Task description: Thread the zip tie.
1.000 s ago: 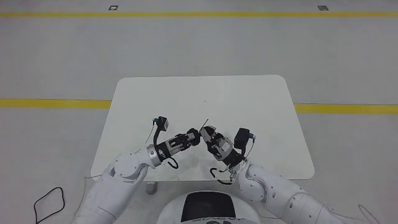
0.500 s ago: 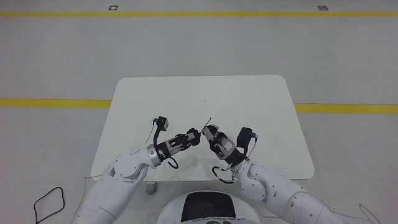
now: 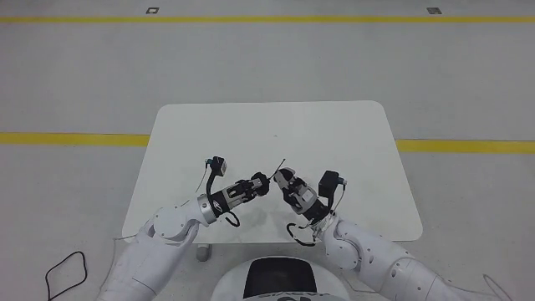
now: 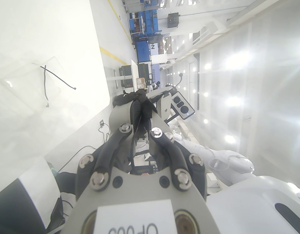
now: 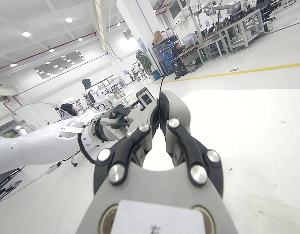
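Evidently nudged a touch rightward at top-view centre within the last second: right gripper (image 3: 278, 179) clamped on thin black plastic zip tie (image 5: 161, 85), left gripper (image 3: 263, 185) pinching its other end just beside, threading judged unfinished.

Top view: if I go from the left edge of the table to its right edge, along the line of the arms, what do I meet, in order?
table's left edge → left hand → right hand → table's right edge. The zip tie rises where the two hands meet, so it has no clear place.
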Motion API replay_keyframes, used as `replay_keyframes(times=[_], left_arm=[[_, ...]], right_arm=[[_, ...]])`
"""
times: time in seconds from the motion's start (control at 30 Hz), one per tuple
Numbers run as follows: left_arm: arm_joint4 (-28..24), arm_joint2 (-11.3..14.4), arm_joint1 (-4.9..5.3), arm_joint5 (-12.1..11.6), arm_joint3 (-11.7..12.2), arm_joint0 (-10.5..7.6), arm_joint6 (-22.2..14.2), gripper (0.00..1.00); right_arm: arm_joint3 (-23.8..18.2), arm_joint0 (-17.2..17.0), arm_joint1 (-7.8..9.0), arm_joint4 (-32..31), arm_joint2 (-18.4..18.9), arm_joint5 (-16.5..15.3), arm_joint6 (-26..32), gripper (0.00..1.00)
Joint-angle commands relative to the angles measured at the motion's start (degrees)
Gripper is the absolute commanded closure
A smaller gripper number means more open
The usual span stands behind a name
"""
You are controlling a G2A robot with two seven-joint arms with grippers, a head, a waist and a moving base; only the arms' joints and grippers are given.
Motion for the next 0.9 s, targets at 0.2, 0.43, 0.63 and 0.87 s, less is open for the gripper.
replay_keyframes(times=[0.2, 0.43, 0.63, 0.87], left_arm=[[0.0, 0.0, 0.00, 0.0, 0.0, 0.00, 0.0, 1.00], [0.0, 0.0, 0.00, 0.0, 0.0, 0.00, 0.0, 1.00], [0.0, 0.0, 0.00, 0.0, 0.0, 0.00, 0.0, 1.00], [0.0, 0.0, 0.00, 0.0, 0.0, 0.00, 0.0, 1.00]], right_arm=[[0.1, -0.1, -0.12, 0.0, -0.1, 0.0, 0.8, 1.00], [0.3, -0.1, -0.20, 0.0, -0.3, 0.0, 1.2, 1.00], [0.4, -0.1, -0.23, 0.0, -0.5, 0.0, 1.2, 1.00], [0.0, -0.9, 0.21, -0.7, -0.4, 0.0, -0.2, 0.00]])
